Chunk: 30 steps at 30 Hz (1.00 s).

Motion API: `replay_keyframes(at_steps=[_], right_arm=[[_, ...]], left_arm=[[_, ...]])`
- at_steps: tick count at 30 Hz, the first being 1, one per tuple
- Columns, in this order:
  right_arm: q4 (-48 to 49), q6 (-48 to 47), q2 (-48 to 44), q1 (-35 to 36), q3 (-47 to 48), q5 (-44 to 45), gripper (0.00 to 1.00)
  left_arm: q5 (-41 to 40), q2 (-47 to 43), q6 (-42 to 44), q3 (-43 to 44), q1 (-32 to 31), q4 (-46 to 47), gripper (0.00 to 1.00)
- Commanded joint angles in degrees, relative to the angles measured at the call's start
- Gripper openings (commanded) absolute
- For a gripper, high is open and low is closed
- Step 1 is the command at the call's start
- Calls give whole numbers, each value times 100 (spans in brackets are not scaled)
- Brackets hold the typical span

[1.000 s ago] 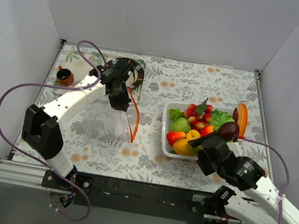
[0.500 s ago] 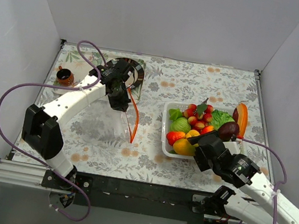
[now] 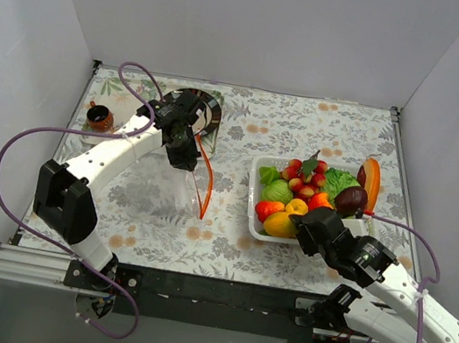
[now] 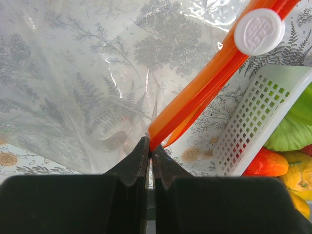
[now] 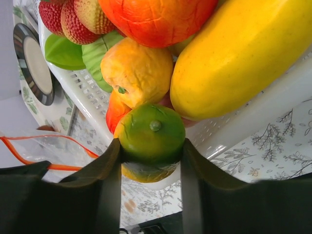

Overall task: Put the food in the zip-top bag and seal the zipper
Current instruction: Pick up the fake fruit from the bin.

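Two fingers of the right gripper sit flat against opposite sides of a yellow-orange mango with a green end, about half open with the fruit filling the gap. A second ago they stood wide apart above the pile, and they have since narrowed onto it. I judge this a fresh grasp, with the first piece of food about to leave for the bag. Whether the hold is firm or the mango has lifted I cannot tell. Behind it lie a yellow fruit, an orange one and red berries, all in the white basket at the table's right.

The left gripper has not moved. Its jaws are pressed fully together on the corner of the bag, right where the zipper ends. From above, this gripper holds that corner up, the clear bag hanging to the table and the orange zipper curving down, apart from the basket. The bag holds no food and the zipper is not sealed.

No brand or label shows. The white round slider carries an embossed pattern too fine to read.
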Motion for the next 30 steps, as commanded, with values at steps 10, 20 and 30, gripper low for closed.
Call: replay_keyframes(at_steps=[10,20,30], right_arm=[[-115,-524,23,-24,737,145,1],[1233,-2647,366,-15,1705,5,1],[4085,-5190,1568,-24,1890,-1093,1]], left_arm=[[100,-149,-65,159,-23,-234,0],[987,-140,-179,423,-23,-305,0],[1814,-166,-293,599,-32,-313,0]])
